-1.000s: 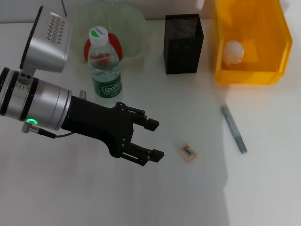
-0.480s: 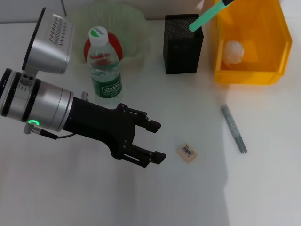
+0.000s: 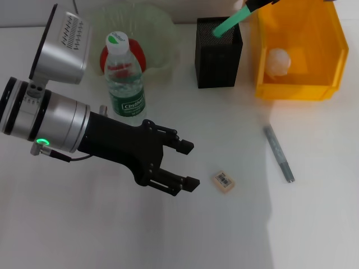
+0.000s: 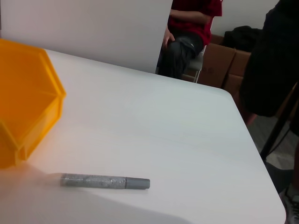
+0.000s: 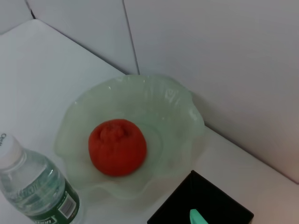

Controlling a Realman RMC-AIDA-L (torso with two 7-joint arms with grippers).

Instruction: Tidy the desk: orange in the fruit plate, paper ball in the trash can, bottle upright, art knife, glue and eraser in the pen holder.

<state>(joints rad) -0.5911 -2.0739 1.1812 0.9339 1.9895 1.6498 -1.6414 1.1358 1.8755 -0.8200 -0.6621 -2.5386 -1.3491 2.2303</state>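
My right gripper barely shows at the top edge, shut on a slim green art knife that hangs tilted with its lower tip in the mouth of the black mesh pen holder. Low over the table my left gripper stands open, just left of the eraser. A grey glue stick lies flat to the right, also in the left wrist view. The bottle stands upright. The orange sits in the pale green fruit plate. The paper ball lies in the yellow trash can.
The trash can wall stands close to the glue stick. The table's edge runs on the far side of it, with a seated person and cardboard boxes beyond.
The green art knife came in from the top right and moved down and left until its tip reached the pen holder's mouth. My left gripper edged slightly right toward the eraser.
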